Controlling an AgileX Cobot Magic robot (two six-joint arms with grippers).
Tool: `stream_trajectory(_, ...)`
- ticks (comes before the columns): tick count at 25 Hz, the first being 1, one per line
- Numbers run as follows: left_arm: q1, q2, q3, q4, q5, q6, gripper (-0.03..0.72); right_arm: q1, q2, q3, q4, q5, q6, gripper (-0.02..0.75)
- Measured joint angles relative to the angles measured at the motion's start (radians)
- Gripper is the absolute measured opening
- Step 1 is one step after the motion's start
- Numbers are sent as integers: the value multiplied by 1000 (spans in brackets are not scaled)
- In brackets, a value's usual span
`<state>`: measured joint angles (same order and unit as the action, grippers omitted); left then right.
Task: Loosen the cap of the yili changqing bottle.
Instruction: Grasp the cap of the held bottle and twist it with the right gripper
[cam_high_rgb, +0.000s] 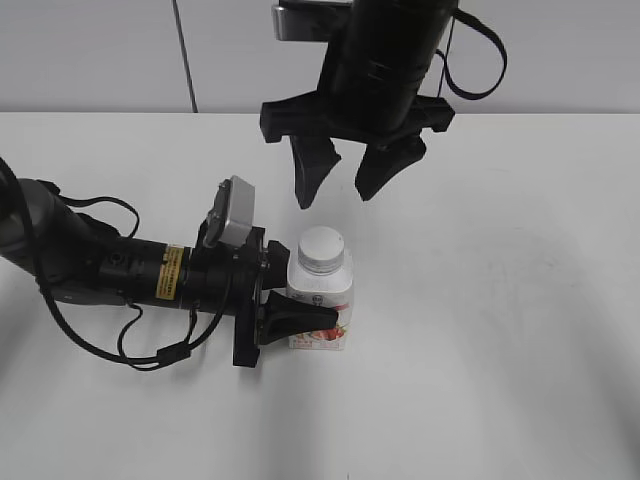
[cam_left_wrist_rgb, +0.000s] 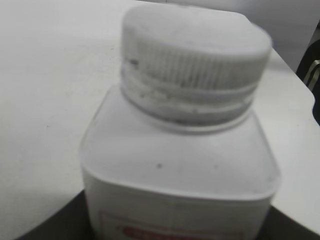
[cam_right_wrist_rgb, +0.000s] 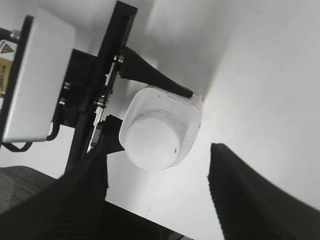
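We start at the left gripper, which lies low along the table and is clamped on the body of the yili changqing bottle, one black finger across the near side of the label. The far finger is hidden behind the bottle in the exterior view; the right wrist view shows it, a dark tapered finger pressed to the bottle's other side. The left wrist view shows almost none of the gripper, only dark blurred shapes at the lower corners, with the bottle filling the picture and its label cut off at the bottom edge.

The right gripper hangs above and behind the bottle with its jaws spread wide and nothing between them. In its own view the two ribbed fingers frame the lower corners, cut off by the edge, and the cap sits between them, well apart from both.

The bottle stands upright near the middle of the table with the cap on its neck. Close up, the cap shows fine ribbing around its side and a ring beneath it, though the focus is soft and we cannot tell whether it sits fully tight.

To the right of the bottle and in front of it the white table lies bare; the left arm with its cables takes up the left side.
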<state>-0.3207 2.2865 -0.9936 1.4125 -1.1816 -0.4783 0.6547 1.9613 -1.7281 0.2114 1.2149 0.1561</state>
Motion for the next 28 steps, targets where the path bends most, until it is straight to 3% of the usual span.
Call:
stream_trajectory(9, 0, 0, 0, 0, 0, 0, 370, 0, 67, 6, 1, 1, 142, 501)
stream_trajectory(24, 0, 0, 0, 0, 0, 0, 368, 0, 120, 6, 54, 1, 156, 501)
stream_trajectory(28, 0, 0, 0, 0, 0, 0, 368, 0, 120, 6, 55, 1, 157, 468)
